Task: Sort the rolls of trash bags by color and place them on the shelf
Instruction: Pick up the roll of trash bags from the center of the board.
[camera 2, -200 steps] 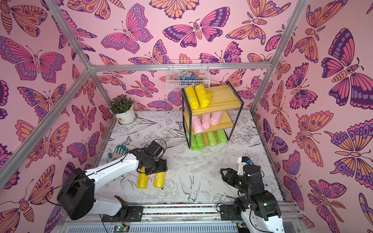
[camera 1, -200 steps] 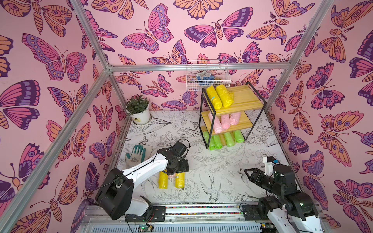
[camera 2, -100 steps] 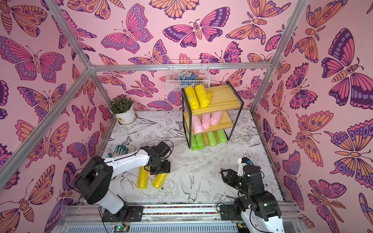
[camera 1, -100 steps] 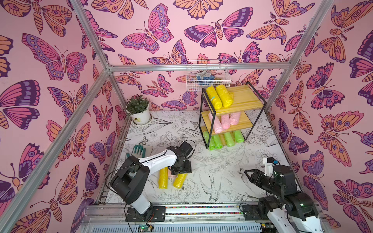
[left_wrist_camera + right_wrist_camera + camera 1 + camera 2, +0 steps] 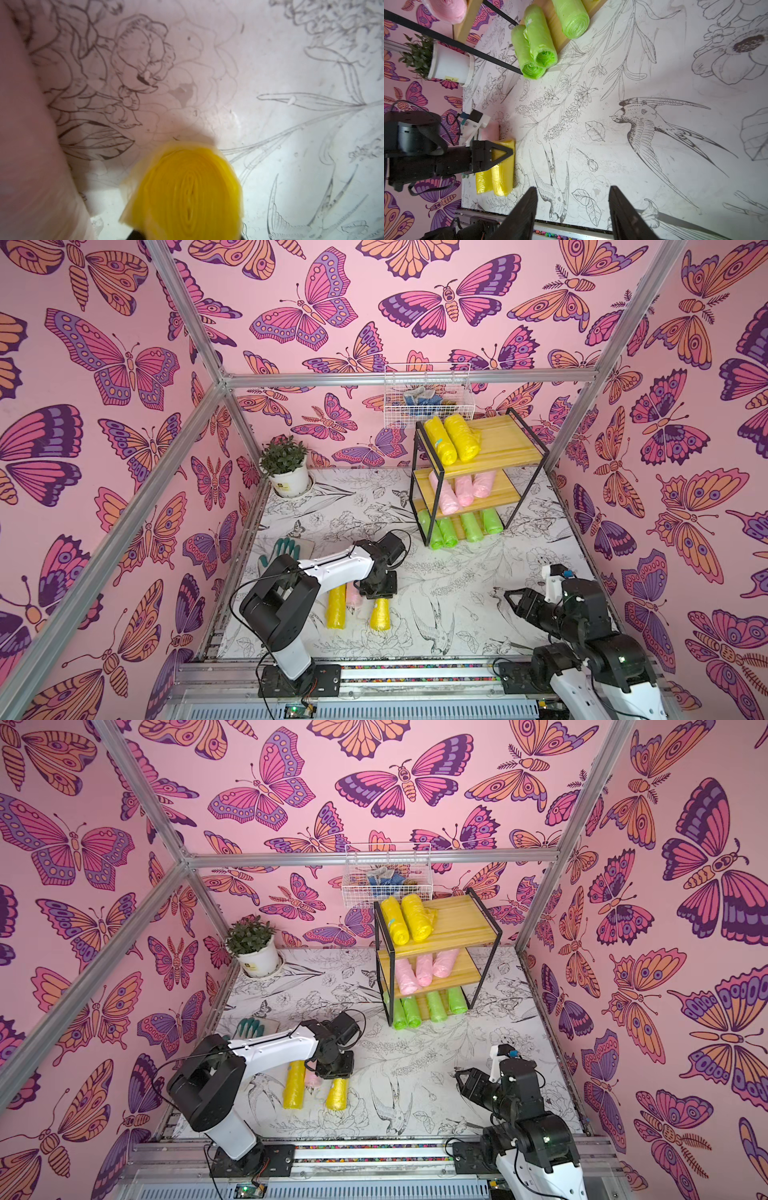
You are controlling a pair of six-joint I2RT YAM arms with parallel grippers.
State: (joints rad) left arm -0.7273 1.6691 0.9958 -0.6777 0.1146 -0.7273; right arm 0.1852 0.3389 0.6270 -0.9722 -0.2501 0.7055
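Observation:
My left gripper is shut on the far end of a yellow roll low over the mat. That roll's coiled end shows at the bottom of the left wrist view. A second yellow roll lies beside it, with a pink roll between them. The shelf stands at the back right. It holds two yellow rolls on the top board, three pink rolls on the middle board and several green rolls at the bottom. My right gripper hangs open and empty at the front right.
A grey-and-green glove lies left of the left arm. A potted plant stands in the back left corner. A white wire basket hangs on the back wall above the shelf. The metal rail runs along the front edge.
The left gripper came down on the right-hand yellow roll and shut on it, turning the roll a little. The right arm has stayed in place.

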